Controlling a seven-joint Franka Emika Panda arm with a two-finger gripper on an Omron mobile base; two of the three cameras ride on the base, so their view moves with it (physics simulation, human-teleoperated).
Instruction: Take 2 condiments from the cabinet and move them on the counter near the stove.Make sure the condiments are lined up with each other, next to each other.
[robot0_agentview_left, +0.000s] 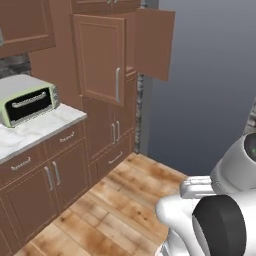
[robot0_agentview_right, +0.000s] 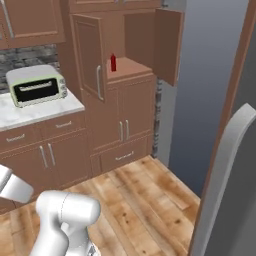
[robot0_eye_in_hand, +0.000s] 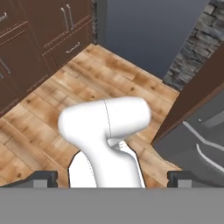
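- Two cabinet (robot0_agentview_right: 127, 65) doors stand swung wide, the left one (robot0_agentview_right: 90, 55) angled out over the lower doors, the right one (robot0_agentview_right: 167, 45) jutting out at an angle in front of the grey wall.
- One red bottle (robot0_agentview_right: 113, 62) stands upright on the plain wood shelf inside, near the left door and close to the shelf's front edge; the shelf to its right is bare wood.
- The second condiment cannot be made out in these views.
- A cream-white and pale green toaster oven (robot0_agentview_right: 37, 85) sits on the white marble counter (robot0_agentview_right: 45, 111), well left of the cabinet and set back from the counter's front edge.
- Below the counter, raised-panel brown drawers and doors carry slim silver bar handles.
- Plank flooring (robot0_agentview_left: 115, 205), pale wood with darker grain, lies open between the cabinets and the robot's base.
- The gripper (robot0_eye_in_hand: 111, 179) points down at the floor, its two dark tips set far apart at the edges of the hand view, nothing between them.
- A rough grey stone wall (robot0_eye_in_hand: 197, 48) rises at the hand view's upper right, beside a dark wood panel.
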